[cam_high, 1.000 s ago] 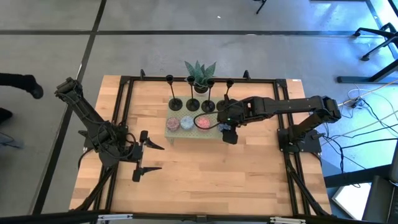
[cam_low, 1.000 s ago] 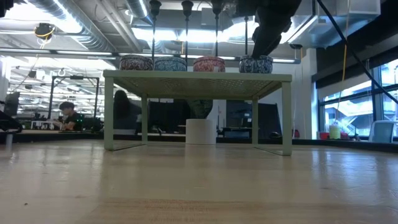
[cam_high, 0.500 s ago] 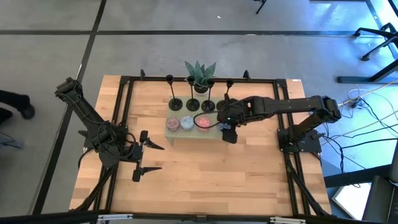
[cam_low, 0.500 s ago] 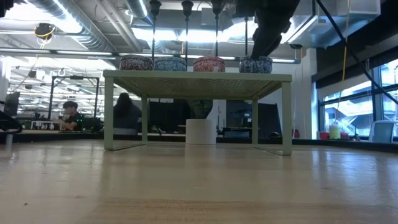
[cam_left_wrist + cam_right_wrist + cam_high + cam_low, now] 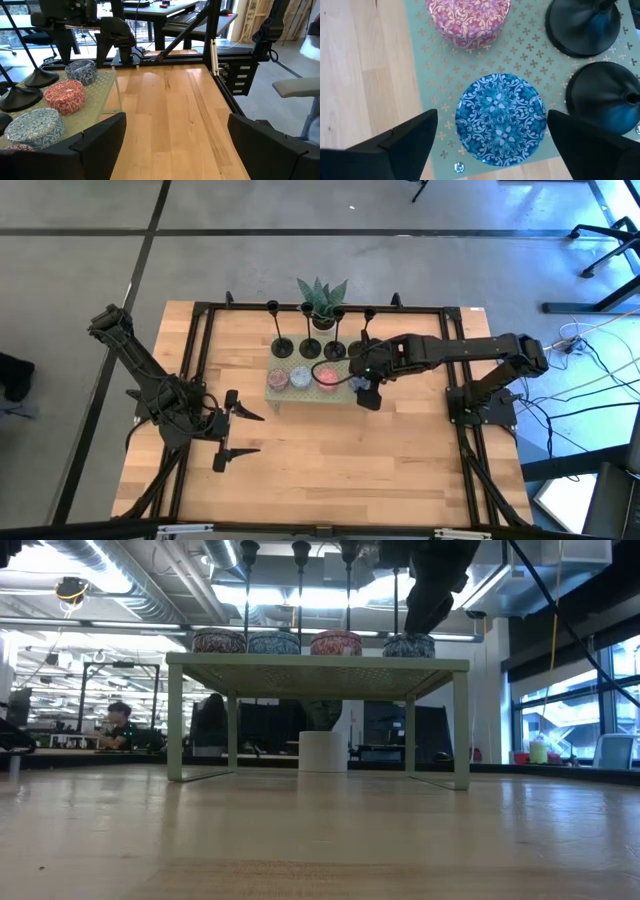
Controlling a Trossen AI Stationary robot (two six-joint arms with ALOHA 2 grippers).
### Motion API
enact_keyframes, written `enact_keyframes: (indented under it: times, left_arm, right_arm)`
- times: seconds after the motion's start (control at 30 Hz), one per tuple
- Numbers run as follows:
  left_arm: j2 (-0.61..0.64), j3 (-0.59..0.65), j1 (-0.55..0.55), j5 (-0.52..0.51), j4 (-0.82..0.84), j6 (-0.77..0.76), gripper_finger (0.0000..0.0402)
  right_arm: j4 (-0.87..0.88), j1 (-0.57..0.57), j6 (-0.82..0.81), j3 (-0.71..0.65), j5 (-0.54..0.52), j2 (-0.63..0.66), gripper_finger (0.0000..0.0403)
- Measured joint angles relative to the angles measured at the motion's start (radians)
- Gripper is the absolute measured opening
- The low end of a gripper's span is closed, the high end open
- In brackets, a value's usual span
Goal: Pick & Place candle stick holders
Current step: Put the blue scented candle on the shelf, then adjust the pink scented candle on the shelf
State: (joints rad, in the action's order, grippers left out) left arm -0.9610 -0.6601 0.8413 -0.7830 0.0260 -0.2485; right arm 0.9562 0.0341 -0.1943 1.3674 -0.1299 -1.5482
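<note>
**Black holders wait behind the tins as the right claw hangs spread above the blue one**

Black and slender, the four candle stick holders [image 5: 309, 330] stand in a row along the far edge of the pale green perforated stand [image 5: 276, 392], their round bases just behind the tins. The right gripper [image 5: 368, 390] hangs directly over the blue patterned tin [image 5: 501, 117] at the stand's right end, fingers spread wide to either side of it and holding nothing; the tin sits on the stand between them. In the right wrist view two of the holder bases [image 5: 582, 25] lie just beyond the tin.

If a holder is the next target, my judgement is that the gripper should move off the tin toward the far row, come down with the thin stem centred between the fingers, and close low on the stem, so the holder does not swing. The neighbouring holder is close, so the approach wants to be straight and clear of it, and of the pink tin [image 5: 468, 21] alongside.

The left gripper [image 5: 235, 432] waits near the table's front left, also spread wide and empty.

The count: four holders, four round patterned tins [image 5: 311, 642], one stand, one potted spiky plant [image 5: 322, 301] behind the row, two arms.
</note>
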Motion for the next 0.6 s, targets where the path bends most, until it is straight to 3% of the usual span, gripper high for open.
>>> enact_keyframes:
  times: [0.23,0.6]
  left_arm:
    - [0.000,0.000,0.000,0.000,0.000,0.000,0.0348]
    - [0.000,0.000,0.000,0.000,0.000,0.000,0.0348]
  right_arm:
    - [0.075,0.000,-0.008,0.041,0.000,0.007,0.0380]
    - [0.200,0.009,-0.058,0.235,0.014,0.007,0.0379]
